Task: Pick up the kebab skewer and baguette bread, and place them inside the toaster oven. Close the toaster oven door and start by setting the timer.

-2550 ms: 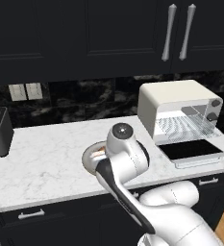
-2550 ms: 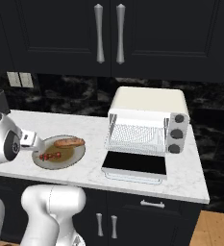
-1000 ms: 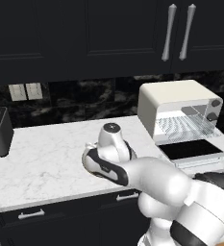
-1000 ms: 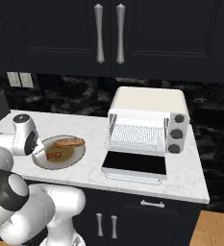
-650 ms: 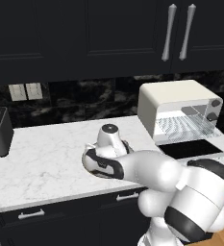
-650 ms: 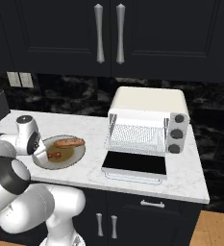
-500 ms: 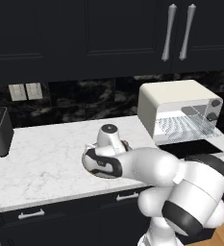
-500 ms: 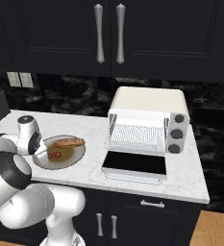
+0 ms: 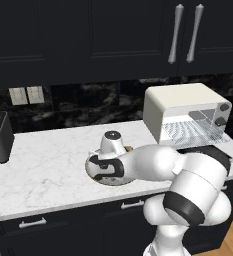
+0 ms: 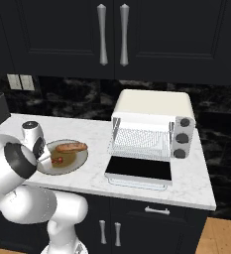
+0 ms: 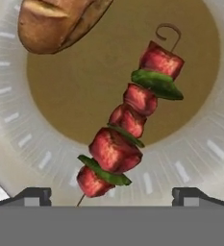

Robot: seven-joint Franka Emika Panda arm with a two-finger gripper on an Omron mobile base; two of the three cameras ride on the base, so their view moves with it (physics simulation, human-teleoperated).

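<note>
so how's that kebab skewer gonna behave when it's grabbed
The kebab skewer is probably stiff along its thin stick, yet light. Its lumpy chunks may twist between the open end effector fingers, and it could slide on the smooth plate.

I see a white marble tabletop (image 9: 43, 170) under black upper cabinets (image 10: 112, 34) with 2 silver bar handles — black veined backsplash (image 9: 88, 102) behind, pale outlets (image 9: 27, 95) at left, dark lower drawers (image 10: 151, 218), wood floor (image 10: 226, 235).
</note>
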